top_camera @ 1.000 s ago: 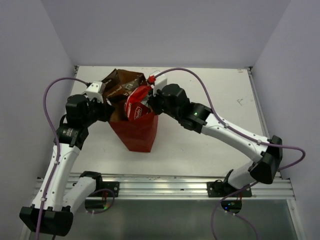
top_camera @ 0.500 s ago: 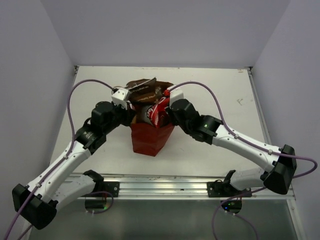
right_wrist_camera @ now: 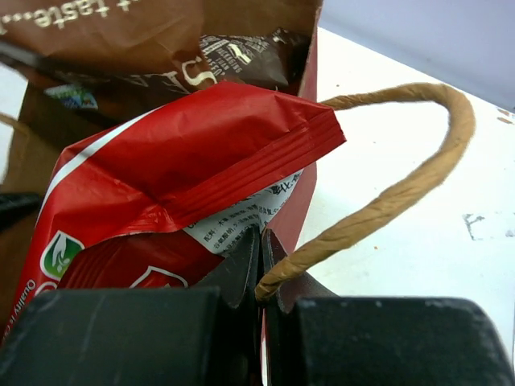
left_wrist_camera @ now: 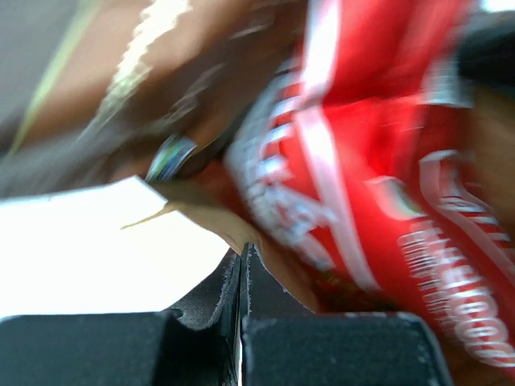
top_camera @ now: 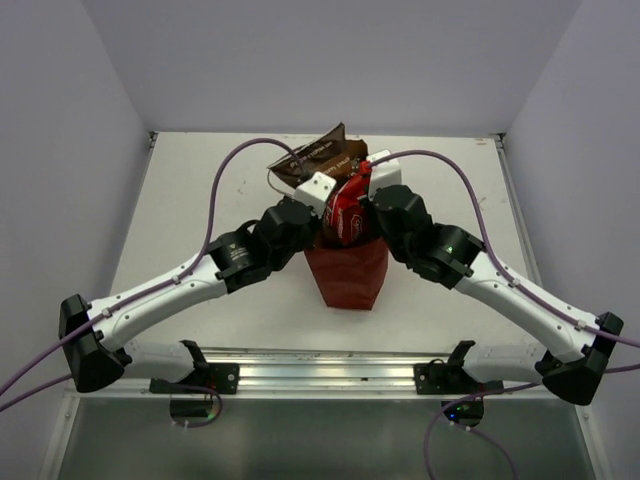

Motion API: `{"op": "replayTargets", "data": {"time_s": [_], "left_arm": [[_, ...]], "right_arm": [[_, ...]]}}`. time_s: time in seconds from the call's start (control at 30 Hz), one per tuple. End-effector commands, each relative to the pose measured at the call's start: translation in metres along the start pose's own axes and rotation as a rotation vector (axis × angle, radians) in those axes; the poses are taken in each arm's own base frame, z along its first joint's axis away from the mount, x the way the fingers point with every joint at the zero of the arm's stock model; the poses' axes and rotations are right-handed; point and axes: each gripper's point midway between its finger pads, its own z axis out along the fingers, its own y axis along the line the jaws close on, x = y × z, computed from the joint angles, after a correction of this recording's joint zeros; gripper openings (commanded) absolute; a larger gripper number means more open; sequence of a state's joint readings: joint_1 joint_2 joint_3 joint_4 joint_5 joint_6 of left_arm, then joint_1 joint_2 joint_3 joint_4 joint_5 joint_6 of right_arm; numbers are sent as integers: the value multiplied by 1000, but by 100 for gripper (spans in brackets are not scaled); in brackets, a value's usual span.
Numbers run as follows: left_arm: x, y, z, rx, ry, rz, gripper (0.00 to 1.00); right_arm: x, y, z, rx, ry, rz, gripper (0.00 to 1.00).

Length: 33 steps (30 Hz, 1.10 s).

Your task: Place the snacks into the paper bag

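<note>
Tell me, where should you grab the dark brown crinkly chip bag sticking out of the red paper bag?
I'd pinch the dark brown crinkly chip bag by its flat top edge, coming from above and behind. That end pokes out over the rim of the red paper bag and leans backward, clear of the glossy red chip bag. The left gripper and right gripper crowd the sides.

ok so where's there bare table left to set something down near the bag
Bare table: the far-right stretch beyond the right arm, up to the right edge, and the far-left stretch beyond the left arm. Crowded in the middle: left fingers and right fingers pinch the bag's rim, snacks poking from its top.
</note>
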<state>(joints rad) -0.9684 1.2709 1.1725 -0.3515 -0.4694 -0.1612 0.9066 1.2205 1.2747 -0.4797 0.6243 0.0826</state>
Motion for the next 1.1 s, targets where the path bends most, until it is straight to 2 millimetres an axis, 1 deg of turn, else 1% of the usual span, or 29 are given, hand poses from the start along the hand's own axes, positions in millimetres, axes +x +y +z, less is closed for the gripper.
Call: {"op": "replayTargets", "data": {"time_s": [0.0,0.07,0.1,0.13,0.17,0.2,0.23,0.3,0.4,0.43,0.47,0.5,0.53,0.57,0.63,0.67,0.7,0.73,0.77,0.8,0.83,0.87,0.9,0.93,0.97,1.0,1.03,1.07], "left_arm": [[-86,37,-32,-156,-250,-104,0],[-73,38,-27,-168,-226,-88,0],[-65,37,-24,-171,-209,-89,0],[-57,35,-20,-173,-192,-88,0],[-39,32,-13,-171,-161,-92,0],[-30,31,-10,-172,-149,-96,0],[-17,30,-6,-169,-133,-100,0],[-13,29,-7,-167,-138,-122,0],[-30,30,-15,-174,-179,-118,0],[-46,31,-19,-176,-211,-124,0],[-54,30,-22,-184,-227,-100,0],[-61,28,-24,-183,-241,-93,0],[-79,28,-30,-182,-276,-104,0],[-84,27,-31,-194,-282,-82,0],[-97,23,-38,-197,-301,-76,0],[-98,27,-40,-220,-304,-71,0],[-98,25,-42,-220,-306,-69,0],[-93,23,-43,-221,-298,-63,0],[-91,28,-47,-241,-300,-68,0],[-87,26,-47,-236,-302,-71,0],[-74,25,-43,-239,-279,-58,0],[-66,24,-39,-241,-265,-65,0],[-56,23,-36,-242,-246,-60,0],[-37,22,-28,-247,-212,-42,0],[-25,20,-24,-252,-193,-55,0],[-16,21,-21,-262,-180,-57,0],[-5,22,-18,-270,-163,-52,0],[-6,25,-20,-282,-169,-58,0]], "right_arm": [[-37,-19,-22,31,-133,90,0],[-20,-21,-16,54,-94,82,0],[-4,-20,-12,60,-59,85,0],[7,-20,-10,66,-36,84,0],[26,-19,-4,69,2,75,0],[34,-19,-3,71,15,92,0],[39,-20,-1,74,21,98,0],[44,-25,2,87,30,99,0],[24,-34,3,90,-15,94,0],[14,-38,6,96,-43,105,0],[-1,-40,4,93,-73,111,0],[-11,-40,5,87,-88,103,0],[-18,-40,7,90,-96,99,0],[-35,-41,3,83,-129,110,0],[-47,-40,1,67,-148,110,0],[-54,-42,-2,63,-165,120,0],[-55,-42,-3,60,-166,122,0],[-53,-42,-4,62,-164,122,0],[-46,-42,-4,63,-155,121,0],[-39,-42,-2,66,-142,121,0],[-30,-41,1,73,-123,115,0],[-9,-38,8,76,-77,96,0],[3,-34,12,71,-51,108,0],[16,-30,17,68,-23,106,0],[38,-24,22,53,20,100,0],[47,-20,24,46,36,120,0],[51,-18,27,38,39,129,0],[53,-16,27,32,39,134,0]]}}
